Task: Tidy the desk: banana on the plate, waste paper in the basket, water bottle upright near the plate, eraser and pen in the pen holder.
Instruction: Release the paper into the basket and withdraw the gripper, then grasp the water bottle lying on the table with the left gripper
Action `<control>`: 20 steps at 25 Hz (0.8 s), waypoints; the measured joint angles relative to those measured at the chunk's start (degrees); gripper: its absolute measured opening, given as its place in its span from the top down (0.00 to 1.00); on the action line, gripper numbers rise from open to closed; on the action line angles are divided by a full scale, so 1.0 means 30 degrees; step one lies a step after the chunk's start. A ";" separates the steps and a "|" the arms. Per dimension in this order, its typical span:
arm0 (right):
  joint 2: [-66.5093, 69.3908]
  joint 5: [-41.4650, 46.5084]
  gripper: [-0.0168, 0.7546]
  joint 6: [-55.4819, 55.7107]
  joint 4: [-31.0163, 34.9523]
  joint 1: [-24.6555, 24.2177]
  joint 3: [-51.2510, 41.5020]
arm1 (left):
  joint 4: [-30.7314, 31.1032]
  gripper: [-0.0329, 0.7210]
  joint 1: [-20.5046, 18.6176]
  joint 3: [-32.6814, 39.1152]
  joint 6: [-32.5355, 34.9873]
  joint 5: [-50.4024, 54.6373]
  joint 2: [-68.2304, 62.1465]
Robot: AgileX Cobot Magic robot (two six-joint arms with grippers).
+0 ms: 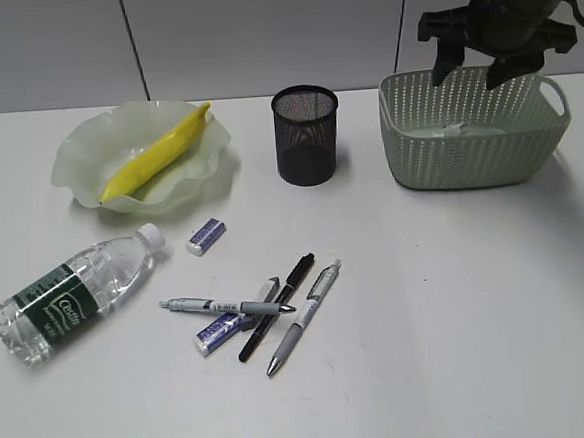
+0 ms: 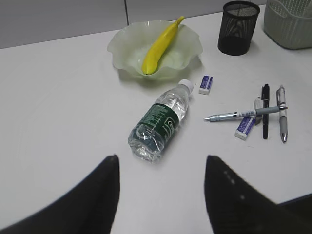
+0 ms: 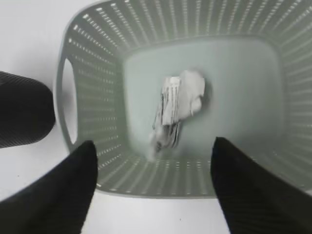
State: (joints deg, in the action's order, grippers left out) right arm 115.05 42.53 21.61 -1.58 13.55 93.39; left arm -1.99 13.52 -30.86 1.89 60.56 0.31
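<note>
Right wrist view: the right gripper [image 3: 153,187], fingers wide and empty, hangs over the basket [image 3: 87,73], waste paper [image 3: 176,109] directly below on its floor; it should rise straight clear of the rim.

The desk [image 1: 459,318] is a plain white flat top. At the far left stands the plate [image 1: 77,154], pale green with a wavy rim. The black mesh pen holder [image 1: 306,136] stands upright near the middle, and the green basket [image 1: 473,151] stands at the far right. The water bottle [image 1: 72,295] lies on its side at the near left. One small eraser [image 1: 206,236] lies just beside its cap. Near the middle lie three pens [image 1: 278,305], crossed over each other, and a second eraser [image 1: 218,331] partly under them.
</note>
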 joint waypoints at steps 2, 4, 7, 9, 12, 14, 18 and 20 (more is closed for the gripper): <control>0.0000 0.0405 0.24 -0.0682 0.0380 0.0000 0.0264 | 0.0000 0.40 0.0000 0.0000 0.0000 0.0000 0.0000; -0.0097 0.1483 0.18 -0.1195 0.0526 0.0000 0.0785 | 0.0000 0.40 0.0000 0.0000 0.0000 0.0000 0.0000; -0.0750 0.4019 0.21 -0.2437 0.0526 0.0000 0.1264 | 0.0000 0.40 0.0000 0.0000 0.0000 0.0000 0.0000; -0.1394 0.6438 0.26 -0.3207 0.0526 0.0000 0.1288 | 0.0000 0.40 0.0000 0.0000 0.0000 0.0000 0.0000; -0.2794 0.8469 0.34 -0.4195 0.0396 0.0000 0.1060 | 0.0000 0.40 0.0000 0.0000 0.0000 0.0000 0.0000; -0.4136 0.8679 0.39 -0.4747 0.0396 0.0000 0.0051 | 0.0000 0.40 0.0000 0.0000 0.0000 0.0000 0.0000; -0.8740 0.8791 0.45 -0.5447 0.0396 0.0000 -0.3508 | 0.0000 0.40 0.0000 0.0000 0.0000 0.0000 0.0000; -1.0964 0.8849 0.48 -0.5824 0.0526 0.0000 -0.5553 | 0.0000 0.40 0.0000 0.0000 0.0000 0.0000 0.0000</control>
State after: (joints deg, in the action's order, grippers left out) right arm 82.16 69.08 4.14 0.00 13.55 76.73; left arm -1.99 13.52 -30.86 1.89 60.56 0.31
